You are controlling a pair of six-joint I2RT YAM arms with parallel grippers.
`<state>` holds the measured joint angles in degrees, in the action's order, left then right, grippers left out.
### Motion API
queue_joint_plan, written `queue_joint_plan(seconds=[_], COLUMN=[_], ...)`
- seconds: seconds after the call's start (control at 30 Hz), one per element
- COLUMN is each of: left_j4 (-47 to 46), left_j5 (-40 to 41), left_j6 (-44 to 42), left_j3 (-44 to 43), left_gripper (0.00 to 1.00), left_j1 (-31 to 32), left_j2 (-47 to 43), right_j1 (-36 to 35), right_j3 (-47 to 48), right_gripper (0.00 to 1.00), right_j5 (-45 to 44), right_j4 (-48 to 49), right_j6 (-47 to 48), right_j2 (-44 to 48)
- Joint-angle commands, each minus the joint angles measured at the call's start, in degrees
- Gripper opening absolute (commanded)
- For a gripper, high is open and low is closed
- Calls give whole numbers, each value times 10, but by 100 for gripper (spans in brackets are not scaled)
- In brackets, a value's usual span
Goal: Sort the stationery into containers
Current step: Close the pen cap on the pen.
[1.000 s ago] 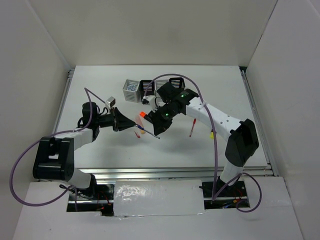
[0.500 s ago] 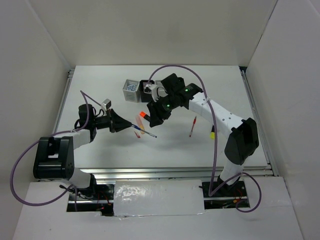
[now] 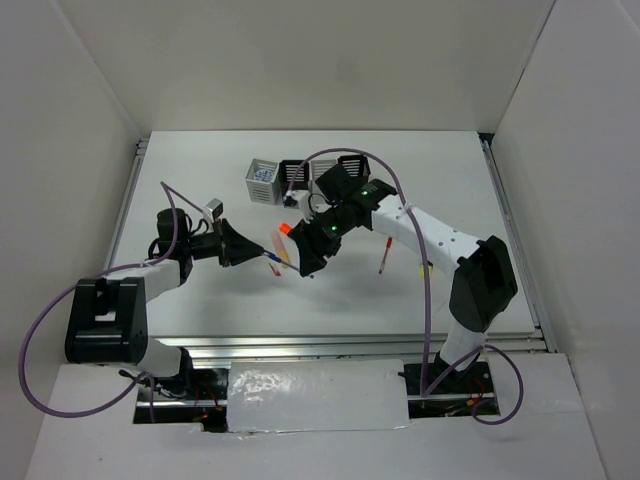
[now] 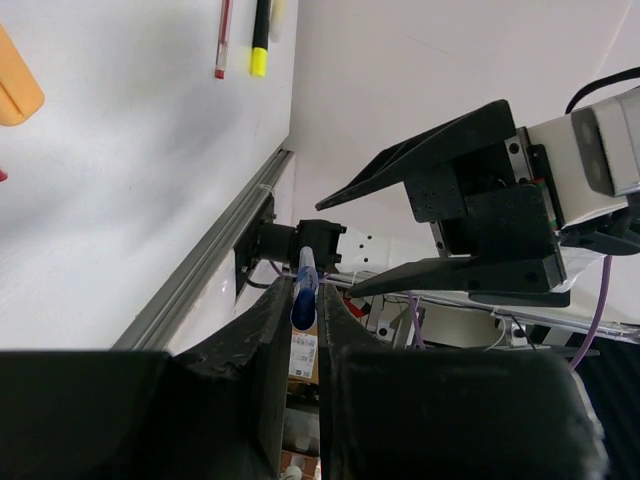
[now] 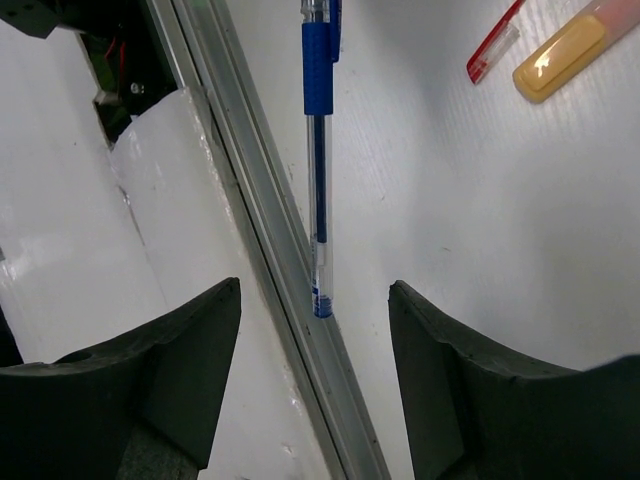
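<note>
Two tools at one item: handover step, judged. Left tool (image 4: pixel 305 305) clamped on blue pen (image 5: pixel 317 150), held in air above bench (image 3: pixel 450 170), between arms. Right tool (image 5: pixel 315 300) open, fingers flanking pen's free end, apart from it. Next move: close right tool, release left, carry to cups (image 3: pixel 265 182). Pen long axis roughly level, running from left tool toward right tool. Writing end not discernible.

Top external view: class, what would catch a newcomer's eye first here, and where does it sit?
In mid-view the left gripper, shut on a thin blue pen, faces the right gripper nose to nose. The right one is open, its fingers flanking the pen's free end without touching. Behind them, at the far side, stands a row of grey and black slatted cups.
</note>
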<state>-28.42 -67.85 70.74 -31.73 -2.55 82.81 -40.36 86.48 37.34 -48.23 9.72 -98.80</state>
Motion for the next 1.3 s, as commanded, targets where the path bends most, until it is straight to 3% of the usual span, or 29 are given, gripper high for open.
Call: queue_joint_plan(seconds=[0.0, 0.5, 0.6, 0.73, 0.87, 1.0, 1.17, 1.27], left_j4=[-5, -4, -6, -5, -9, -10, 124, 109], left_j5=[-18, -22, -20, -22, -20, -16, 4, 8], left_j6=[-8, -7, -7, -7, -5, -11, -112, -116], left_j3=[-11, -13, -11, -12, -11, -8, -41, -29], left_gripper=[0, 0, 0, 0, 0, 0, 0, 0], left_j1=[-3, -3, -3, -3, -3, -2, 17, 46], left_j2=[-19, -27, -29, -30, -32, -37, -48, -59], right_j1=[-12, -20, -21, -21, -23, -25, -32, -38], right_j3=[-10, -47, -42, -44, -44, -41, -27, -11], right_gripper=[68, 60, 53, 36, 27, 3, 0, 0], right_j5=[15, 17, 19, 22, 22, 22, 13, 9], right_j4=[-6, 15, 14, 15, 13, 12, 23, 25], right_j6=[15, 15, 15, 14, 17, 16, 13, 8], right_j2=[17, 12, 7, 5, 5, 5, 12, 6])
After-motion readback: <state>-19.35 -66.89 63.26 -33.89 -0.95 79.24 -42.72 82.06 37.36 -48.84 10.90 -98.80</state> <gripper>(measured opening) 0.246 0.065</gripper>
